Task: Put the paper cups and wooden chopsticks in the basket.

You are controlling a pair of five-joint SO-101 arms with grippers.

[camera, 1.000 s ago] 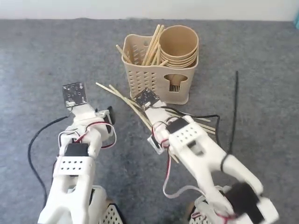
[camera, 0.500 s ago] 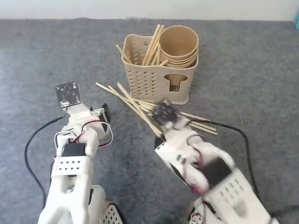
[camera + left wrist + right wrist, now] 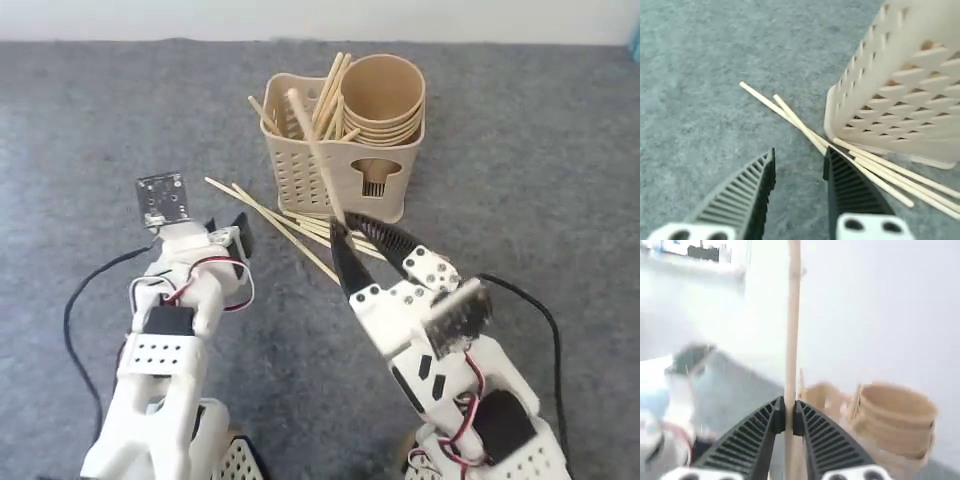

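Though near basket (image 3: 290,170) rim, chopstick (image 3: 317,156) aloft.

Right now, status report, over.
Right gripper shut on one chopstick, up by the basket. Left gripper open over loose chopsticks. Cups in basket.

Grey carpet-like table cover (image 3: 80,110) (fuzzy texture); white wall strip (image 3: 300,18) behind.

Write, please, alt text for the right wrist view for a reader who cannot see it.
The right claw is shut on one wooden chopstick that runs straight out past its tips. Beyond it stands the basket with a stack of paper cups in it.
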